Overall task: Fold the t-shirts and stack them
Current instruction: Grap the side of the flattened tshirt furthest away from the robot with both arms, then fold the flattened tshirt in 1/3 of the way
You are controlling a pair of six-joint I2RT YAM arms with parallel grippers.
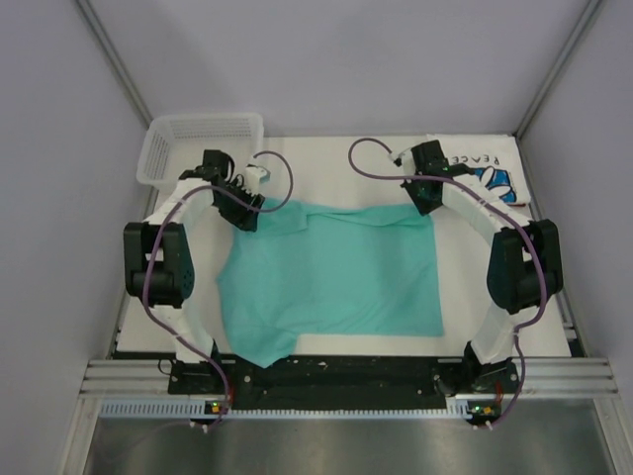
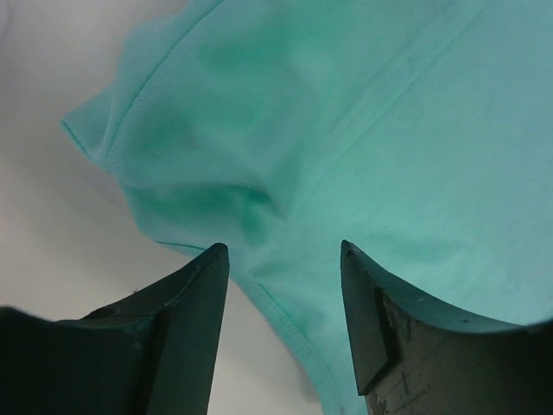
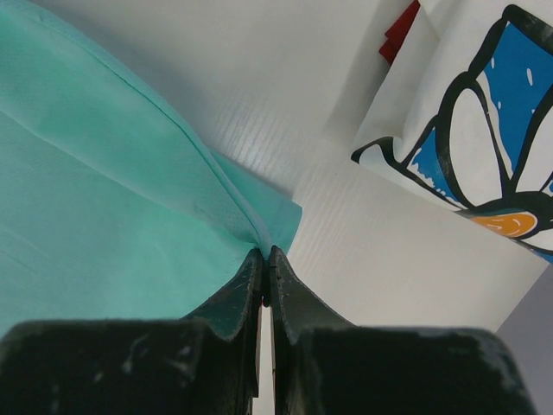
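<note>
The teal-green t-shirt [image 1: 336, 272] lies spread over the middle of the white table. My right gripper [image 1: 427, 198] is shut on the teal t-shirt's far right corner [image 3: 259, 226]. My left gripper [image 1: 247, 210] is open at the shirt's far left corner, its fingers [image 2: 194, 285] on either side of the sleeve hem [image 2: 285, 311] without pinching it. The white t-shirt with the blue daisy panel and "PEACE" lettering [image 1: 490, 170] lies folded at the far right corner and also shows in the right wrist view [image 3: 471, 130].
A white plastic mesh basket [image 1: 198, 143] stands at the far left corner. Grey walls enclose the table on three sides. A black strip and metal rail [image 1: 346, 376] run along the near edge between the arm bases.
</note>
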